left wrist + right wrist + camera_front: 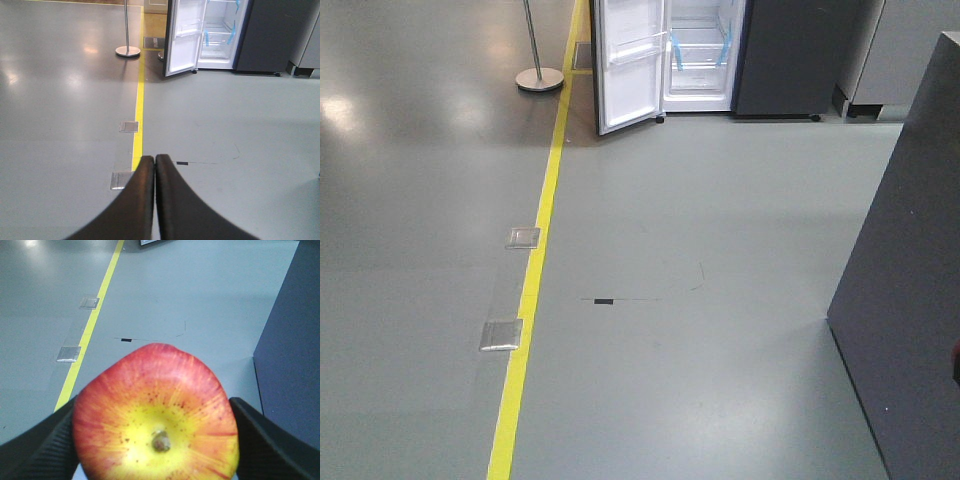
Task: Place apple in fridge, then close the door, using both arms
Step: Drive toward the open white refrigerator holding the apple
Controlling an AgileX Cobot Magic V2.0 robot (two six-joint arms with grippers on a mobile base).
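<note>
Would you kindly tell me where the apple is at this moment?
In the right wrist view, the apple fills the lower centre, held in the right gripper, well short of the open fridge ahead.

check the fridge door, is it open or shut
Open. The door stands swung outward with its white inner face showing, and the white inside of the fridge is in plain view beside it.

The door (632,70) stands open at the left side of the fridge (698,85). A post (539,78) stands farther left of the fridge. The apple (156,415) sits in the right gripper (152,412), well before the fridge.
</note>
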